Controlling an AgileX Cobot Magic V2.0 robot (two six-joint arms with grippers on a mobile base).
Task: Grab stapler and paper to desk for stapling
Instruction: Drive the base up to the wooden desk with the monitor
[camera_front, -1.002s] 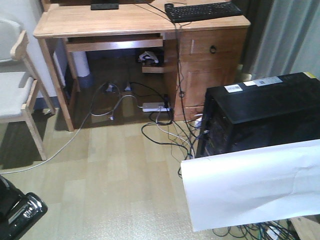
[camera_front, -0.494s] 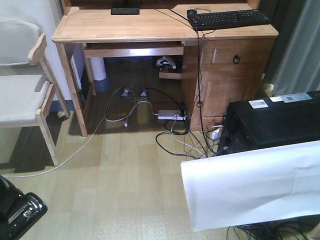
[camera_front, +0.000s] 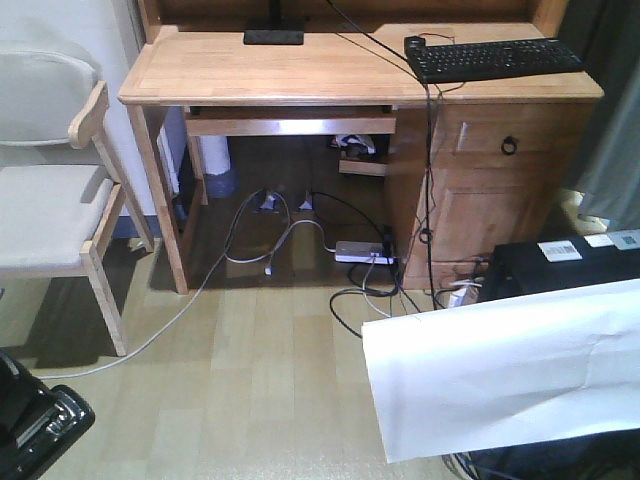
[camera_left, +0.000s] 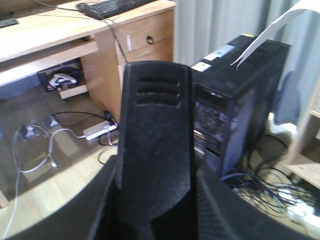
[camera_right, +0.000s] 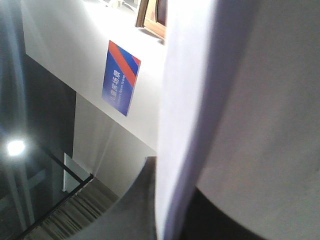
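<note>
Standing against the far wall, the desk (camera_front: 300, 70) shows a broad light-brown top with plank grain. A black keyboard (camera_front: 495, 58) lies at its right end and a flat black monitor foot (camera_front: 273, 37) sits at the back edge. A pull-out tray (camera_front: 290, 125) hangs under the top, and a drawer (camera_front: 508, 145) with a ring pull sits on the right. A pale wooden chair (camera_front: 50, 200) with a grey seat stands to the left. On the yellowish plank floor (camera_front: 250, 380), cables (camera_front: 250, 220) loop to a white power strip (camera_front: 362, 252) under the desk. A black computer tower (camera_front: 560, 270) stands at the right, beside a grey curtain (camera_left: 210, 25).

The paper (camera_front: 510, 370) hangs in the air in front of the tower, well short of the desk. The right end effector (camera_right: 170, 210) is closed on its edge, with a blue and red sign (camera_right: 121, 77) on the wall behind. The left end effector (camera_left: 155, 215) is clamped around the black stapler (camera_left: 155, 125), which stands upright between its fingers, low at the left and away from the desk.
</note>
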